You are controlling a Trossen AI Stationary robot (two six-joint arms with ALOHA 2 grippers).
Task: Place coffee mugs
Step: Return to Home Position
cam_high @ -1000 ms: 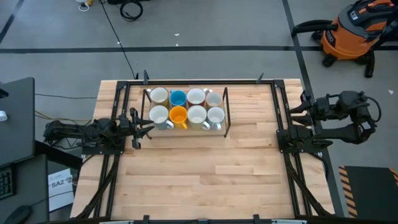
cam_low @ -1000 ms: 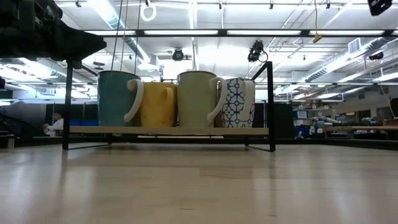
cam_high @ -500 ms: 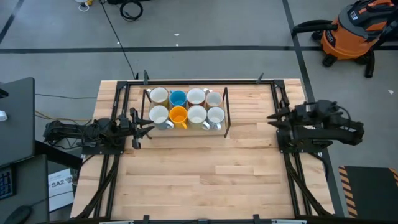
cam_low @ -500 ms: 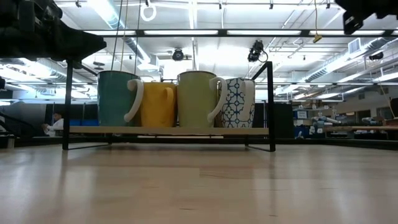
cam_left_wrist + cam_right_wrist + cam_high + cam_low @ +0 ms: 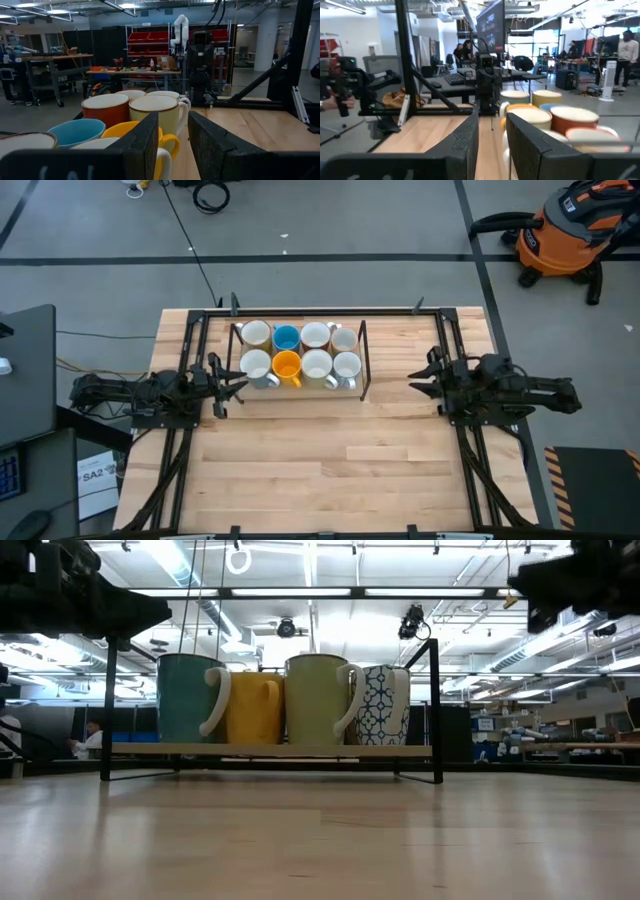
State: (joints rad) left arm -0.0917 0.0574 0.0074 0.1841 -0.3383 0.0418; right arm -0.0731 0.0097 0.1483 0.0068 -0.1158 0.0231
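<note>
Eight mugs (image 5: 300, 352) fill the shelf (image 5: 365, 355) at upper centre of the bench (image 5: 330, 470). The left pincer (image 5: 236, 386) and right pincer (image 5: 416, 377) flank it, both spread and empty. Each should draw straight outward, clear of the shelf's frame.

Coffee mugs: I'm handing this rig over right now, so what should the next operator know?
Left gripper: open, empty, beside the left end of the shelf.
Right gripper: open, empty, off the shelf's right side.
Eight coffee mugs stand on the shelf in two rows of four.
Placing looks done; likely only parking both arms remains.
</note>
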